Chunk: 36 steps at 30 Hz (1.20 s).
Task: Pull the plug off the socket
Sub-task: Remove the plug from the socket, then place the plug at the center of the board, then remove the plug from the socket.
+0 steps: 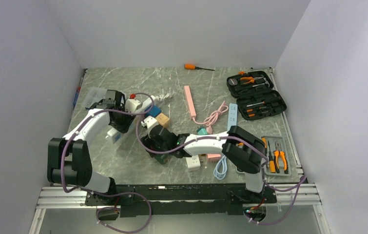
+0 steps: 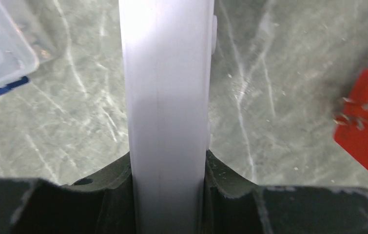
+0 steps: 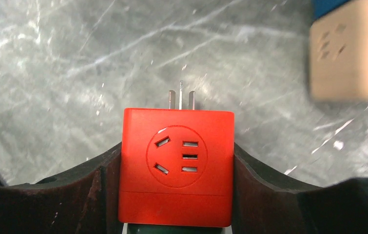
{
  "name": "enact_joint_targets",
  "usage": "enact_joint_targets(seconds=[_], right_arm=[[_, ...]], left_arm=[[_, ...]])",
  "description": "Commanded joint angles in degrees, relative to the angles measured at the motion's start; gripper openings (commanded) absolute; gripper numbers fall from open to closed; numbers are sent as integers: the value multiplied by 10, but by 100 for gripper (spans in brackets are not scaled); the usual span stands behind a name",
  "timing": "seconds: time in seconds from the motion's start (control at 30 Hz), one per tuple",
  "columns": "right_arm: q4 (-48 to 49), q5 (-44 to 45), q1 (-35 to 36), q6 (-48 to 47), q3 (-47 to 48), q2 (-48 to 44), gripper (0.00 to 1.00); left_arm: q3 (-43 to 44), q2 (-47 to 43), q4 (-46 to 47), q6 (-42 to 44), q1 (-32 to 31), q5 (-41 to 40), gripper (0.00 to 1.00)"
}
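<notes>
The socket is a long white power strip (image 2: 167, 87), and my left gripper (image 2: 168, 161) is shut on it with both jaws pressed against its sides. From above, the strip (image 1: 138, 105) runs through that gripper (image 1: 119, 121) at the left of the table. The plug is a red cube adapter (image 3: 177, 165) held in my right gripper (image 3: 177, 156), which is shut on its sides. Its metal prongs (image 3: 181, 100) are bare and point at the marble tabletop, apart from the strip. The right gripper (image 1: 153, 136) sits mid-table, to the right of the left one.
A clear plastic box (image 1: 91, 95) lies at the far left, and a tan cube (image 1: 162, 120) lies just beyond the right gripper. A pink strip (image 1: 189, 101), an open tool case (image 1: 256, 94), a pliers tray (image 1: 277, 156) and a white adapter (image 1: 193, 163) lie to the right.
</notes>
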Motion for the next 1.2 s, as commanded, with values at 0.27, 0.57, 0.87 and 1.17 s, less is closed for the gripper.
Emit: enact_joint_targets(seconds=[0.27, 0.57, 0.87, 1.17], right_arm=[[31, -14, 32, 24, -45, -52, 40], [-4, 3, 28, -25, -15, -78, 100], [-41, -9, -69, -61, 50, -162, 100], [-60, -36, -134, -103, 93, -91, 100]], left_arm=[[-4, -21, 56, -12, -2, 15, 0], [-14, -25, 36, 12, -2, 59, 0], [-6, -33, 24, 26, -2, 69, 0], [-15, -48, 19, 30, -2, 82, 0]])
